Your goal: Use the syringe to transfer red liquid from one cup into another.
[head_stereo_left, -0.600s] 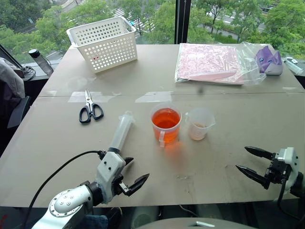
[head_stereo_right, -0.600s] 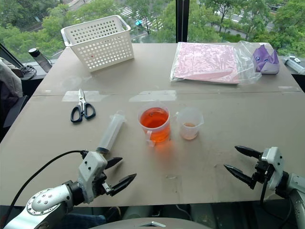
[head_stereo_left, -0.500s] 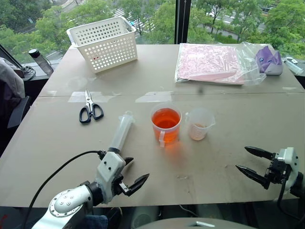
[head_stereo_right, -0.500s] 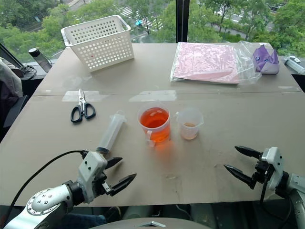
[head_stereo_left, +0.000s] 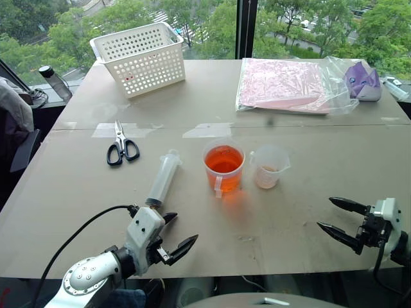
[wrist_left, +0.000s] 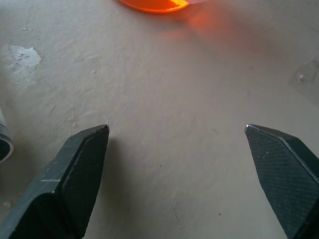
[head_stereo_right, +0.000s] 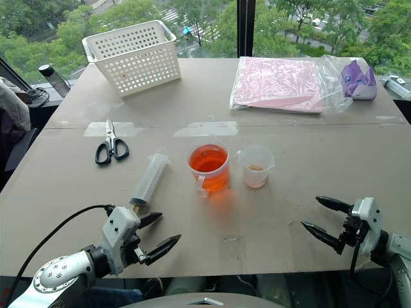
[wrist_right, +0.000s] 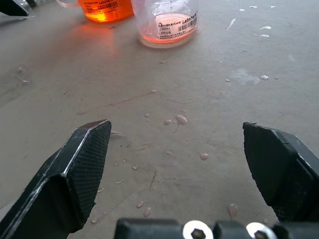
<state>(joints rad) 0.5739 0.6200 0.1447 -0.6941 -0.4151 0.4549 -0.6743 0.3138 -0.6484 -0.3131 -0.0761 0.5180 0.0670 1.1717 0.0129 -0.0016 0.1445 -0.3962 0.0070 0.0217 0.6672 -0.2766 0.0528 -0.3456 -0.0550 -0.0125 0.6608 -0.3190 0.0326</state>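
The syringe [head_stereo_left: 162, 178] lies flat on the table, slanting from left of the cups down toward my left gripper. My left gripper [head_stereo_left: 183, 228] is open and empty, just short of the syringe's near end [wrist_left: 2, 144]. At the table's middle stands the larger cup [head_stereo_left: 223, 168], filled with red liquid [head_stereo_right: 207, 158]. The smaller clear cup [head_stereo_left: 269, 167] stands to its right, with only a faint orange film at its base [wrist_right: 169, 22]. My right gripper [head_stereo_left: 325, 212] hovers open and empty near the front right edge, pointing toward both cups.
Black-handled scissors [head_stereo_left: 121, 145] lie left of the syringe. A white perforated basket [head_stereo_left: 140, 59] stands at the back left, a pink pad in a plastic bag [head_stereo_left: 286, 85] at the back right, a purple object [head_stereo_left: 363, 81] beside it. Droplets [wrist_right: 179, 119] spot the table before my right gripper.
My left gripper has drawn back slightly toward the front edge, uncovering the syringe's near end. The right gripper and the cups have not moved.
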